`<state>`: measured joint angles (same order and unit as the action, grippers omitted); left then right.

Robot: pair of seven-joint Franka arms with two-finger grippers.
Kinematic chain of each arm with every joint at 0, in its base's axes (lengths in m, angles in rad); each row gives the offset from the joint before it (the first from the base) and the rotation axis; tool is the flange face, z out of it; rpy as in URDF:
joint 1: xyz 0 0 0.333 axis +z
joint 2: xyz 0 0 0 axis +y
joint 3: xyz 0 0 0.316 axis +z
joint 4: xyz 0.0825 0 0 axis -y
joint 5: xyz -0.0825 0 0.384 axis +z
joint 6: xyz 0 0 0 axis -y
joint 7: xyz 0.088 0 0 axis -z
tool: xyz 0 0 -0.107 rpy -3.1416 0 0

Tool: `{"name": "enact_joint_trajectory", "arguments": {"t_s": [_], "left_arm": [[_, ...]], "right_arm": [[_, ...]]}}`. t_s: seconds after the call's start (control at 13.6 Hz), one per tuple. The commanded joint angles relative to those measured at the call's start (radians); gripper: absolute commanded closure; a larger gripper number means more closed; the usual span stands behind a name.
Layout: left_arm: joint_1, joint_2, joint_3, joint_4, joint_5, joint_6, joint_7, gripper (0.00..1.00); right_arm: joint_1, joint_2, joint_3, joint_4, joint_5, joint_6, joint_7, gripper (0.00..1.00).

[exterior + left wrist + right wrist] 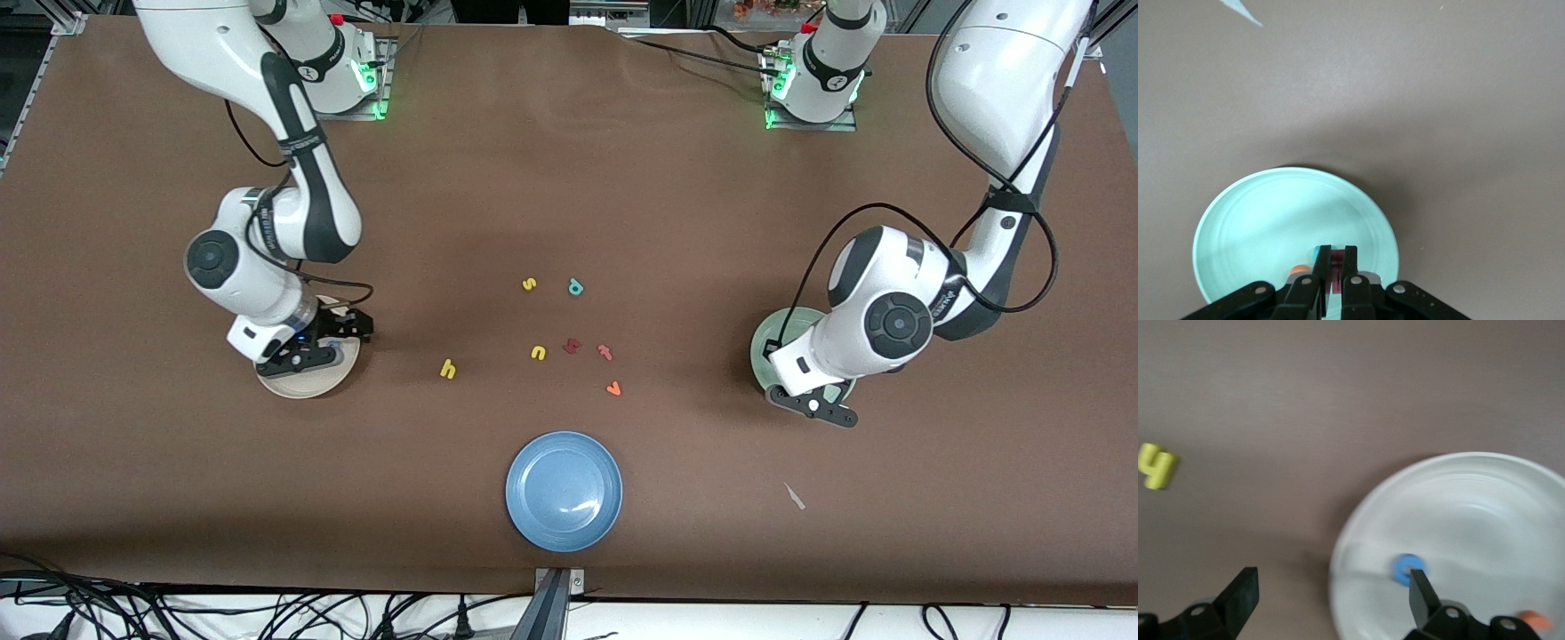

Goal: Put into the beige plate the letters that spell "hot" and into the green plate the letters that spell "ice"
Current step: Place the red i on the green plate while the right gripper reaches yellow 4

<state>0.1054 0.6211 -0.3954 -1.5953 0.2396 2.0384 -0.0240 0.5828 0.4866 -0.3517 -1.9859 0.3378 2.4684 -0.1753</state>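
On the tabletop (569,178), the right claw (1331,597) hangs spread wide over the beige plate (307,384), the blue "o" (1407,569) lying in it. The yellow "h" (448,368) lies toward the table's middle, nearest this arm. The left claw (1336,267), over the green plate (1258,220), pinches the dark red "i" (1336,275).

Robot lab: brown-covered table (569,178), bolted arm bases, cable tangle (222,613) along edge.
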Motion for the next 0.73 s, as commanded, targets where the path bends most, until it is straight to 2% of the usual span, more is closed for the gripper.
{"name": "enact_joint_trajectory", "arguments": {"t_s": [0.0,0.29,0.37,0.44,0.66], "left_arm": [[0.019,-0.012,-0.002,-0.037,0.038,-0.014,0.048,1.00],[0.083,0.061,0.003,-0.035,0.179,0.046,0.064,1.00],[0.085,0.071,0.003,-0.041,0.179,0.061,0.062,0.77],[0.086,0.068,0.001,-0.043,0.169,0.056,0.064,0.01],[0.086,0.008,-0.039,-0.026,0.120,-0.041,0.062,0.00]], "right_arm": [[0.066,0.026,0.000,0.067,0.017,-0.026,0.141,0.00],[0.092,0.078,0.016,0.136,0.017,-0.029,0.431,0.00],[0.094,0.104,0.026,0.168,0.018,-0.029,0.507,0.00],[0.092,0.139,0.042,0.202,0.018,-0.029,0.587,0.00],[0.094,0.210,0.091,0.300,0.015,-0.051,0.805,0.00]]}}
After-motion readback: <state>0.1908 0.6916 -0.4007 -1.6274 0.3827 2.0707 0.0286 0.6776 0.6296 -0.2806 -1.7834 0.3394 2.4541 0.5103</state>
